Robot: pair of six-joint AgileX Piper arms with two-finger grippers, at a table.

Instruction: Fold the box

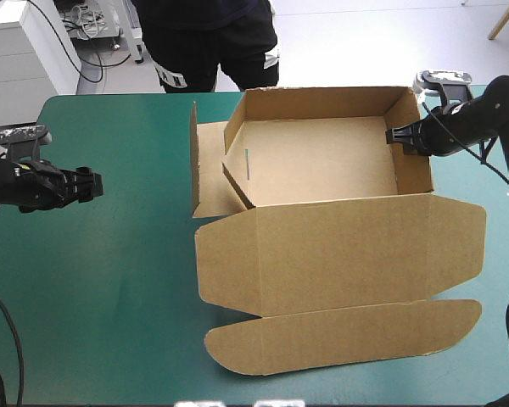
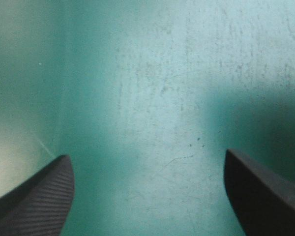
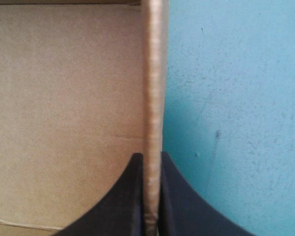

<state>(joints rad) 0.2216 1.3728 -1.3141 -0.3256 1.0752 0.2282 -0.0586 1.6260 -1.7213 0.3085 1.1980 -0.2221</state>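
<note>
Brown box [image 1: 322, 161] sits upper centre in the high view: an open tray, far and right walls up. Its lid [image 1: 339, 254] lies flat toward lower centre. At upper right, right end effector [image 1: 397, 136] pinches the tray's right wall, one finger each side. At left edge, left end effector [image 1: 93, 182] is spread wide over bare teal-green worktop [image 1: 110, 297], well apart from the box.

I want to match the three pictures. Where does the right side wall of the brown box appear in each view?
High view: the right wall stands upright at the right end of the box, gripped by the right claw.
Left wrist view: not in it; only teal-green cover ahead of the open left claw.
Right wrist view: seen edge-on, running ahead from between the right claw's shut fingers.
Shared landmark: the teal-green cover, in all three.
</note>
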